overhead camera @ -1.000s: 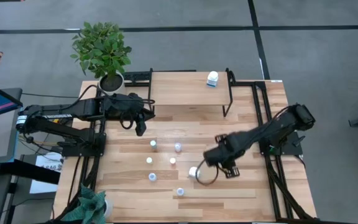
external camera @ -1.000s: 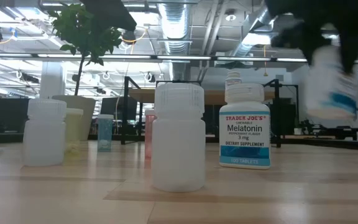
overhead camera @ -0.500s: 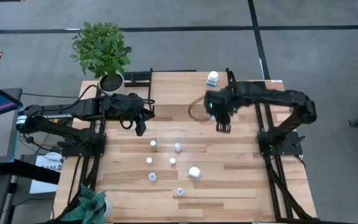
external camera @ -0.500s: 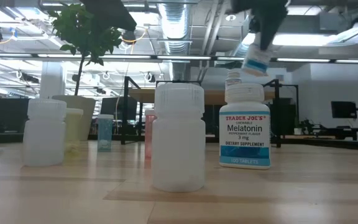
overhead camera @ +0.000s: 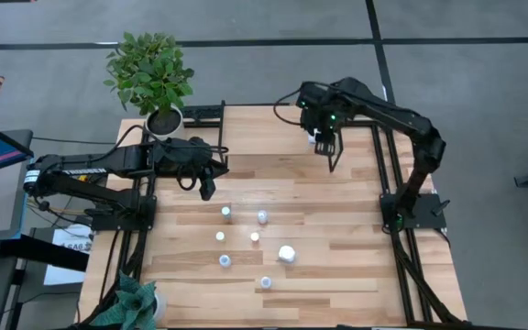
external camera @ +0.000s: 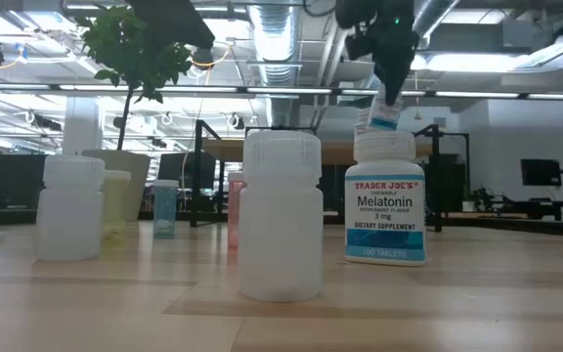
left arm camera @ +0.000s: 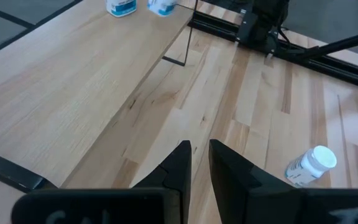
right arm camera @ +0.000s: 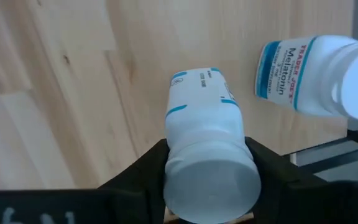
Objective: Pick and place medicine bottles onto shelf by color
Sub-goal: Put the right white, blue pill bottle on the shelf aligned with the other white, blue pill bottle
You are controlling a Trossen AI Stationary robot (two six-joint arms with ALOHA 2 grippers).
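Note:
My right gripper (overhead camera: pixel 324 139) is over the right end of the shelf (overhead camera: pixel 264 130), shut on a white medicine bottle (right arm camera: pixel 209 147). A second white bottle with a blue label (right arm camera: pixel 312 74) stands on the shelf top just beside it. Both also show in the left wrist view (left arm camera: pixel 122 6). Several small bottles stand on the table, among them a stubby white one (overhead camera: pixel 287 253) and thin vials (overhead camera: pixel 226 213), (overhead camera: pixel 262 217). My left gripper (overhead camera: pixel 207 189) waits shut and empty at the table's left, near the shelf's left end. My right gripper pinches the white bottle's sides just below the cap (right arm camera: pixel 185 163) between its two fingers (right arm camera: pixel 143 173). The fingers come from above, pointing down along the bottle. The bottle hangs cap up and slightly tilted (external camera: pixel 377 115) over the shelf top; whether its base touches, I cannot tell.
A potted plant in a white pot (overhead camera: pixel 164 119) stands at the far left corner, and another plant (overhead camera: pixel 136 302) at the near left. Black frame rails (overhead camera: pixel 383 174) run along the table's right side. In the low view, large bottles (external camera: pixel 281 215), (external camera: pixel 385 200) stand close to the camera.
My right gripper has carried the white bottle up from the table's middle, near the stubby white bottle, toward the far edge. It has come over the shelf's right end, beside the bottle standing there. The fingers have stayed shut on it.

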